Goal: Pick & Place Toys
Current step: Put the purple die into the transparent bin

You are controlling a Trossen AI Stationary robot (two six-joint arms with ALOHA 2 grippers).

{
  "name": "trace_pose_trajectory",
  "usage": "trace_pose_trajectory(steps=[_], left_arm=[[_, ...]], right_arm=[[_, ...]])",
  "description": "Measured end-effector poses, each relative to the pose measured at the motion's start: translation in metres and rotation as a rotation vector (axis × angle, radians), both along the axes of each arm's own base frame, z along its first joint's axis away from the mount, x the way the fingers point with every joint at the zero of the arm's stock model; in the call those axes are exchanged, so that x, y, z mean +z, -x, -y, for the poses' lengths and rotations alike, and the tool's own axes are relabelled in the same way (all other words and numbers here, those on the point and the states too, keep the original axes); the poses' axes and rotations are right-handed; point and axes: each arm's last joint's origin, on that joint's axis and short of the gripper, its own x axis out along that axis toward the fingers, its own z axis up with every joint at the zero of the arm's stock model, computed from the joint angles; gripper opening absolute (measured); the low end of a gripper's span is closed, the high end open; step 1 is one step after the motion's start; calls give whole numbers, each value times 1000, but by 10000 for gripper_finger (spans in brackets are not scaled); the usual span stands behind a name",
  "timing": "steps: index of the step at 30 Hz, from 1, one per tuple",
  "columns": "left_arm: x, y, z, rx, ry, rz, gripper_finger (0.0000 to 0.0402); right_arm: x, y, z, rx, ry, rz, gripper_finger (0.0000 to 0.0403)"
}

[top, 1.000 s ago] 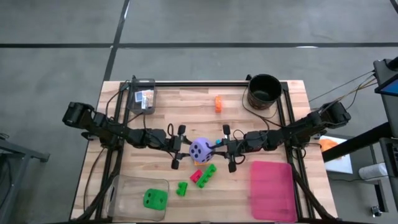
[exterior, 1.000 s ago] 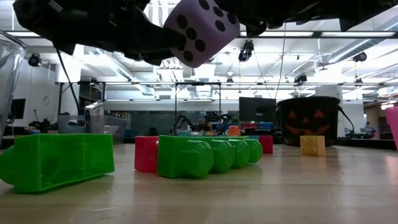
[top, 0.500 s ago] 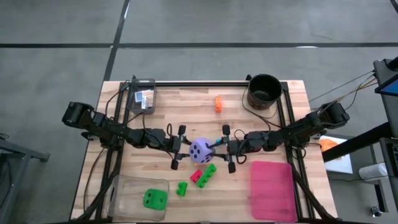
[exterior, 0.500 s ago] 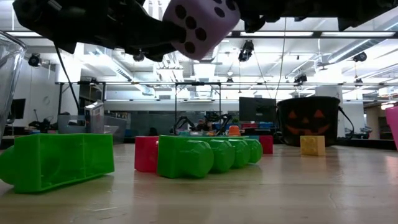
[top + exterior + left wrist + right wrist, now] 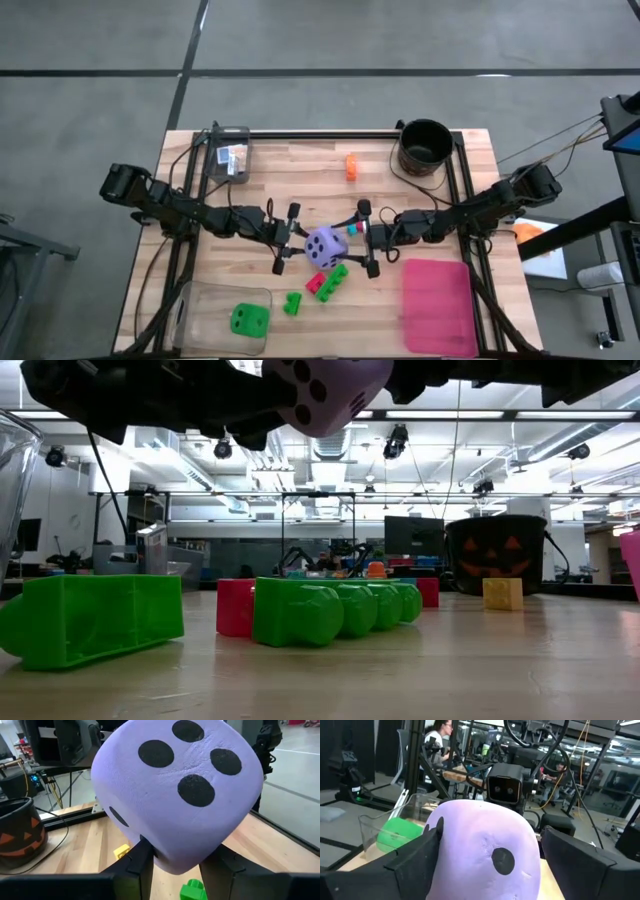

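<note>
Above table centre | left gripper (image 5: 287, 240) clamps purple die (image 5: 325, 246) | right gripper (image 5: 366, 239) alongside

A pale wood counter (image 5: 290, 170) stands on a grey concrete floor (image 5: 300, 40) crossed by dark seams at 12 o'clock. Behind it, strip lights (image 5: 560, 415) line the ceiling; dim racks, perhaps workstations, fill the far room.

High cam looks straight down on whole table (image 5: 260, 170). Low cam sits at tabletop level, facing room. Both wrist cams sit v. close to purple die (image 5: 325, 246), from opposite sides.
</note>
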Motion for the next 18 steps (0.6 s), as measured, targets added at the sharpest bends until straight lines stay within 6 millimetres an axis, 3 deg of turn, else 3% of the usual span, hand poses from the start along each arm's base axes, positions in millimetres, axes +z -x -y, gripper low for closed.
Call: trace_pose_trajectory(steps=[10,18], left_arm=[[-1,1,2,-74,25,-8,103],[7,1,4,-137,51,69,88]], right_arm=[[-3,-2,0,35,-10,-6,343],[9,-1,-3,112,7,120,343]])
